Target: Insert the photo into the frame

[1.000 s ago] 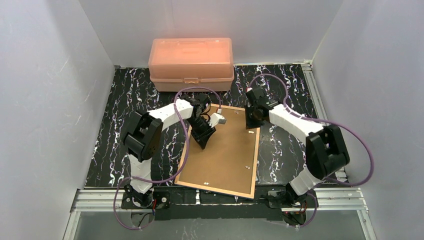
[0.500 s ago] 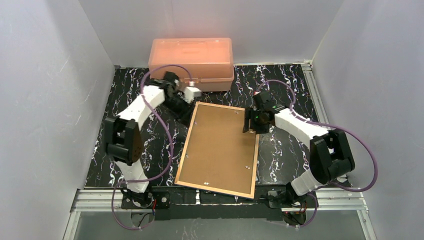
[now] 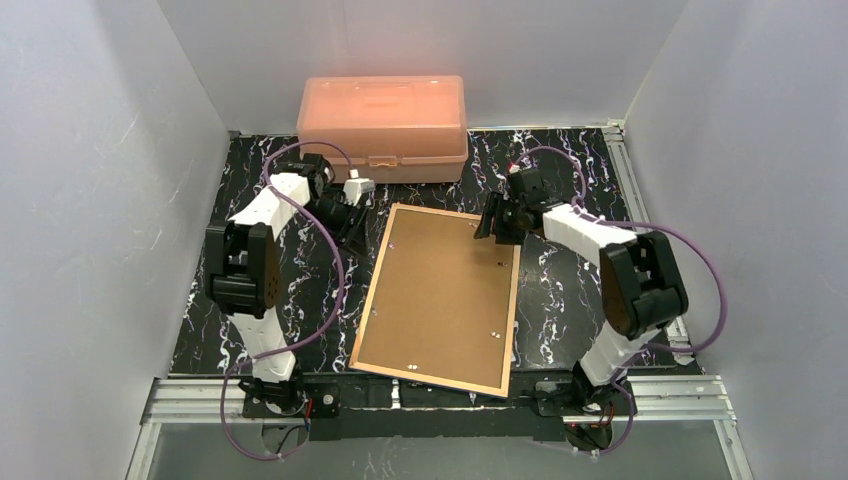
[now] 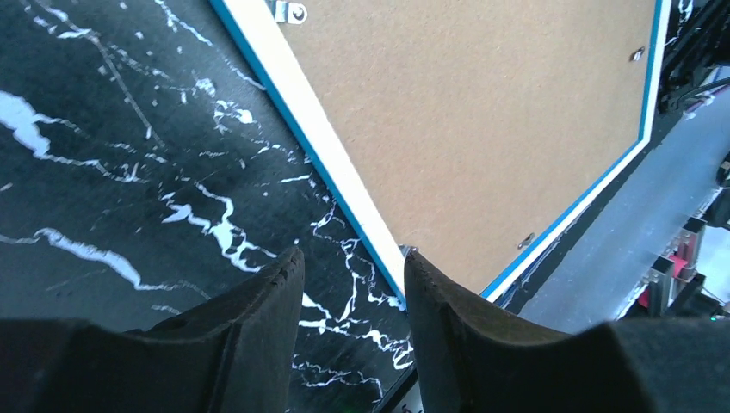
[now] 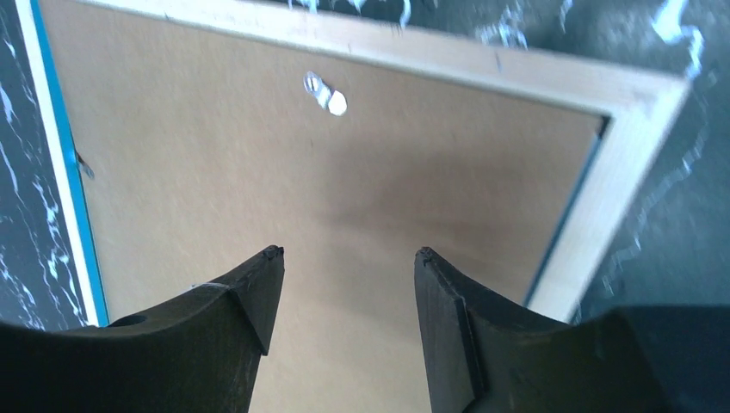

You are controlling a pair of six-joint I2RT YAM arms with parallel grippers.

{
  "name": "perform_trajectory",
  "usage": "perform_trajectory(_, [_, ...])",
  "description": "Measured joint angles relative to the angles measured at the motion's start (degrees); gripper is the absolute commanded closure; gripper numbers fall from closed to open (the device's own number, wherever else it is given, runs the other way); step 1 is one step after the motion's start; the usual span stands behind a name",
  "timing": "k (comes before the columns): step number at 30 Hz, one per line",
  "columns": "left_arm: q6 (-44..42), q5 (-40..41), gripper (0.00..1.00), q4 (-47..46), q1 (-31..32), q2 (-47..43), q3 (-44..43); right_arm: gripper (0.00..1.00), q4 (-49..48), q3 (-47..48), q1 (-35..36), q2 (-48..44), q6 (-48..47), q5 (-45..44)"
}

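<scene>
The frame [image 3: 440, 300] lies face down on the table, its brown fibreboard back up, tan wood edges and a thin blue rim showing. It also shows in the left wrist view [image 4: 482, 129] and the right wrist view [image 5: 284, 189]. The photo is hidden. My left gripper [image 3: 352, 222] is open and empty over the black table just left of the frame's far left corner; in its own view [image 4: 353, 262] the frame's left edge runs past the right finger. My right gripper [image 3: 487, 228] is open and empty over the frame's far right corner, above the backing [image 5: 344, 258].
A salmon-pink plastic box [image 3: 382, 125] stands at the back of the black marbled table [image 3: 250, 300]. Small metal turn clips [image 5: 323, 93] sit along the backing's edge. White walls close in left, right and back. A metal rail [image 3: 440, 395] runs along the near edge.
My left gripper has moved off the frame's backing, back and left to the table beside the frame's far left corner. My right gripper has stayed near the far right corner, shifting slightly.
</scene>
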State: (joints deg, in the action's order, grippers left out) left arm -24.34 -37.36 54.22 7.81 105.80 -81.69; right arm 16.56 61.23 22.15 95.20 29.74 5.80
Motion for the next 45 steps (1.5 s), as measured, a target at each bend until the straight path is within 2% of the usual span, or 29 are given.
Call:
perform_trajectory(8, [1.57, -1.46, 0.57, -2.97, 1.09, 0.96, 4.83, 0.38, -7.41, 5.92, 0.0, 10.6, 1.95, 2.21])
perform_trajectory(15, [0.76, -0.57, 0.61, -3.5, 1.09, 0.96, 9.49, 0.42, -9.73, 10.69, 0.0, 14.99, 1.62, 2.32])
perform_trajectory(22, [0.83, -0.55, 0.63, -4.76, 1.42, 0.96, 9.55, 0.5, -9.62, 10.6, 0.0, 14.99, 1.51, 1.64])
perform_trajectory(27, [1.29, -0.57, 0.64, -4.96, 1.7, 0.96, 9.53, 0.55, -10.56, 6.8, 0.9, 11.98, 2.69, 0.31])
perform_trajectory(34, [2.1, -0.55, 0.63, -5.57, 1.7, 0.96, 9.49, 0.58, -12.35, 4.57, 4.59, 10.84, 5.11, 0.57])
perform_trajectory(41, [2.36, -0.52, 0.61, -6.29, 1.7, 0.96, 9.49, 0.59, -12.48, 4.63, 4.59, 11.96, 5.55, -0.48])
perform_trajectory(45, [2.32, -0.52, 0.61, -6.43, 1.75, 0.96, 9.49, 0.55, -13.29, 4.66, 4.33, 12.35, 5.53, -0.74])
